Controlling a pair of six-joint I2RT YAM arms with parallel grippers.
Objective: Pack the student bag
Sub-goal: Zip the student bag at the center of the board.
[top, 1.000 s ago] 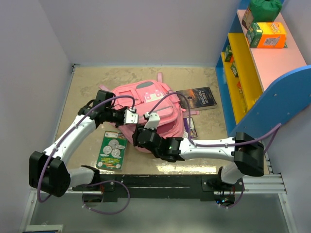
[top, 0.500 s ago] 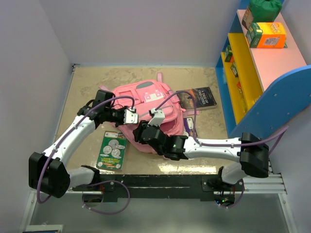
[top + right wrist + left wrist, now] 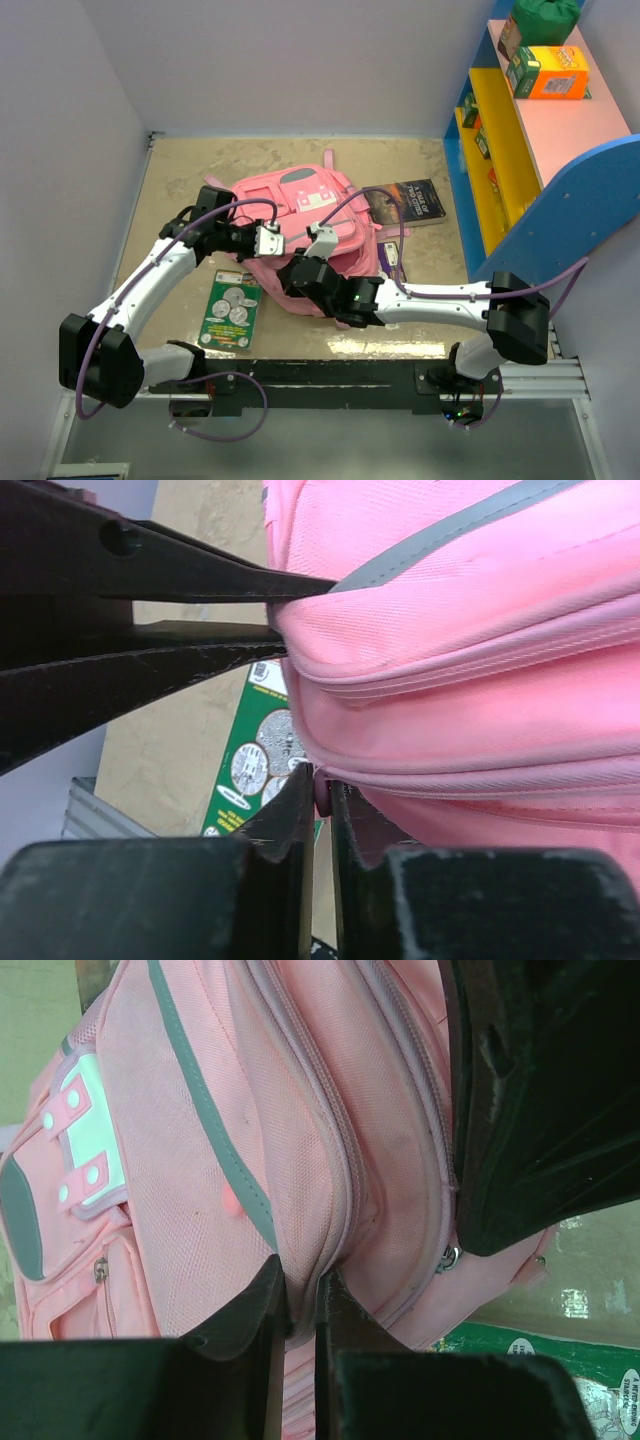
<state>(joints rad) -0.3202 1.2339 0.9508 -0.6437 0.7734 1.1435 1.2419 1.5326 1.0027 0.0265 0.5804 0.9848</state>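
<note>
The pink student bag [image 3: 312, 212] lies in the middle of the table, its grey-trimmed front facing up. My left gripper [image 3: 270, 240] is at the bag's left side, shut on a fold of pink fabric [image 3: 305, 1250] beside a zip seam. My right gripper [image 3: 320, 240] is just to the right of it at the bag's near edge. In the right wrist view its jaws [image 3: 320, 790] are shut on a small pink zip pull [image 3: 321, 798]. The left gripper's fingers [image 3: 180, 590] pinch the bag [image 3: 480, 650] just above it.
A green booklet [image 3: 231, 310] lies on the table left of the bag, under the left arm. A dark book [image 3: 405, 202] lies at the bag's right, and a purple item [image 3: 394, 262] shows at its near right. A blue, yellow and pink shelf [image 3: 520, 150] holding boxes stands on the right.
My right gripper has moved a little up and right along the bag's near edge and has closed on the zip pull. The left gripper has kept its hold.
</note>
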